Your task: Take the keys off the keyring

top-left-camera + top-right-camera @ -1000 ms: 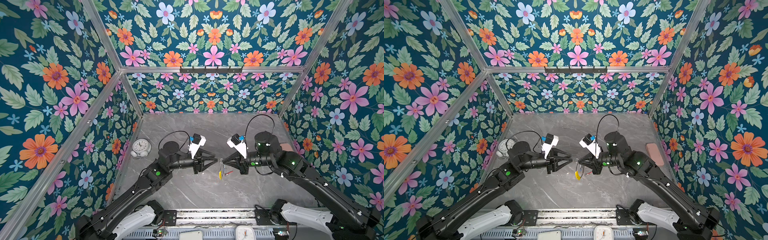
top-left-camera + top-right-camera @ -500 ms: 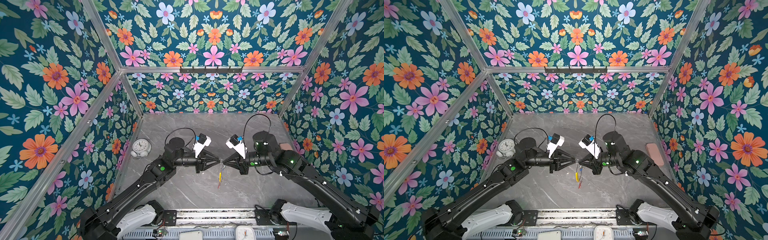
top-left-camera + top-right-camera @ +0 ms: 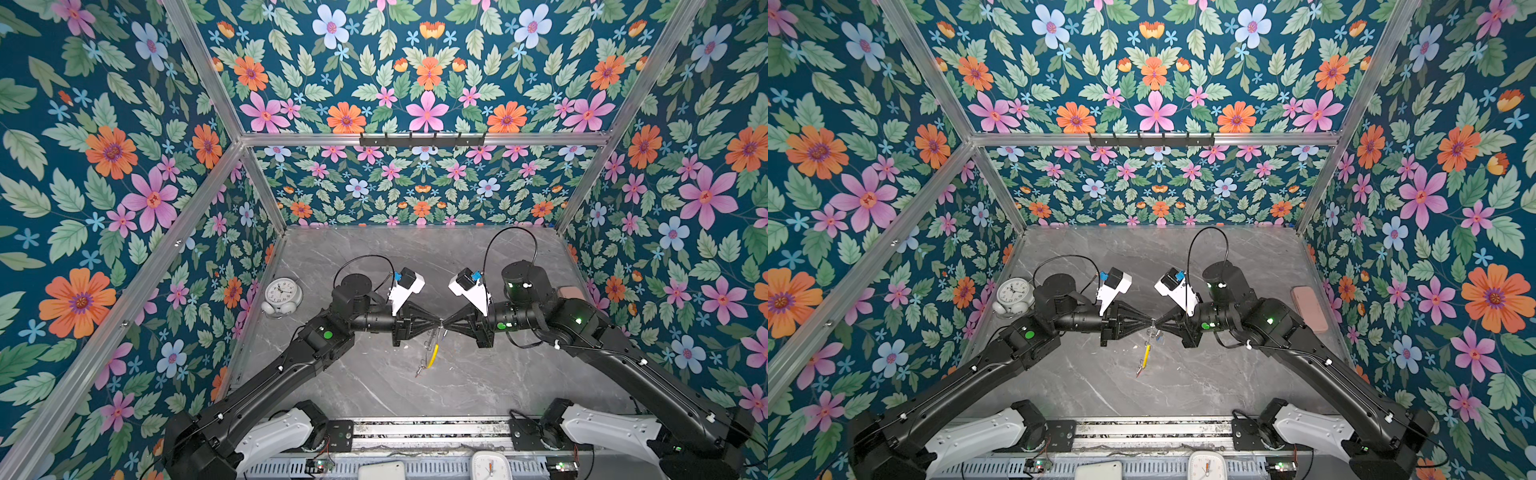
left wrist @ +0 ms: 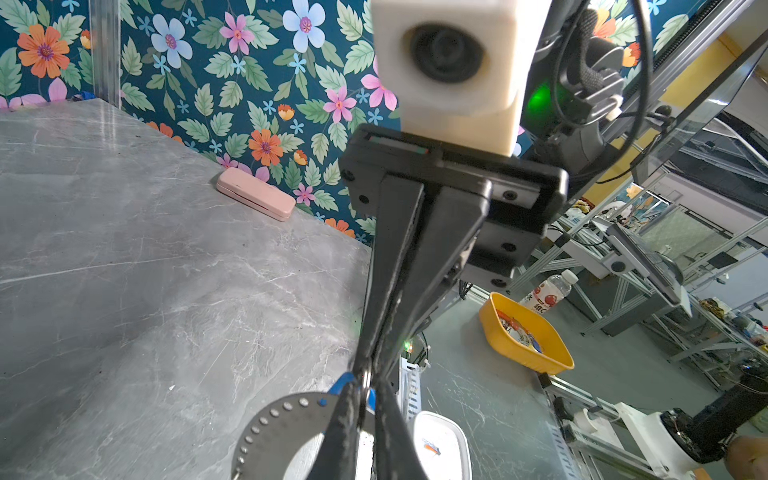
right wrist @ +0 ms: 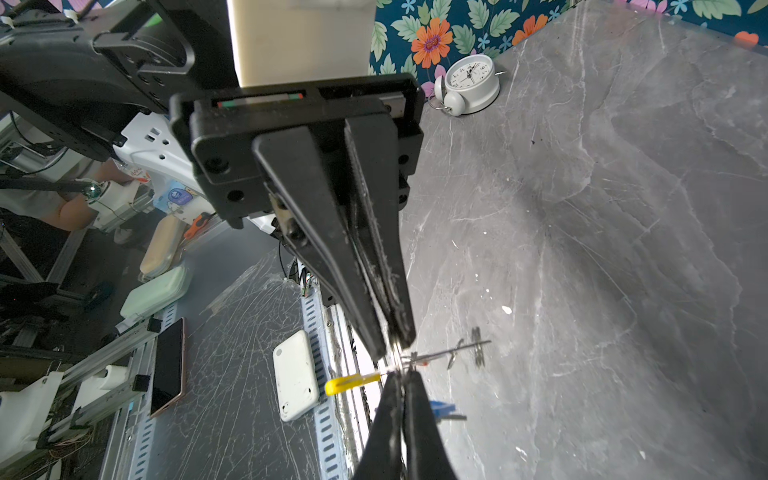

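- The right pincer [image 5: 401,378] is clenched. Its two fingers lie flat together on the thin metal of the keyring [image 3: 432,353] and carry it in the air above the worktop [image 3: 478,374].
- The left pincer [image 5: 392,348] meets it tip to tip. Its fingers are almost together, with only a thin slit where a small silver split ring [image 5: 398,360] shows. Whether they already pinch it, I cannot tell.
- The keyring hangs down from this meeting point and is seen on edge in both top views. The yellow sleeve [image 5: 353,382] sits on the hanging part.
- The blue-tagged key [image 5: 440,409] is just beside a finger of the right pincer. A small reddish piece [image 3: 1138,372] at the low end is probably the other key, but it is too small to be sure.
- I judge the hoop to be light, stiff and smooth, so it can swing and slip easily. The sleeve should give the best friction for holding it.
- A key is better taken by its plastic tag or flat head. The split ring looks springy and narrow, so it needs a precise pinch.
- The alarm clock [image 3: 282,293] and the pink case [image 3: 1308,307] stand well apart, near the opposite walls.
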`<action>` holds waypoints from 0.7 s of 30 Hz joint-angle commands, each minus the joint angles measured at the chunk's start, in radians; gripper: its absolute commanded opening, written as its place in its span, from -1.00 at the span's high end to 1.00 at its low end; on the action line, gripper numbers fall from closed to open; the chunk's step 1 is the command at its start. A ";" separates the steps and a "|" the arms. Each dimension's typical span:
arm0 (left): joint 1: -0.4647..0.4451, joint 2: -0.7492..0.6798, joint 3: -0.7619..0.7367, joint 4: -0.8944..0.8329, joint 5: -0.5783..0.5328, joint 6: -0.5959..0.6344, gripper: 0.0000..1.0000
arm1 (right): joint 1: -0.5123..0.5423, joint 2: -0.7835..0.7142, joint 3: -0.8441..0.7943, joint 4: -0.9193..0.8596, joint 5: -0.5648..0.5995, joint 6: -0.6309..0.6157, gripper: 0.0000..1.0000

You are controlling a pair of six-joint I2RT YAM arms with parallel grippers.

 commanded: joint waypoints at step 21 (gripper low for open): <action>0.000 -0.032 -0.030 0.089 -0.002 0.009 1.00 | 0.014 -0.015 -0.016 0.147 0.024 0.045 0.58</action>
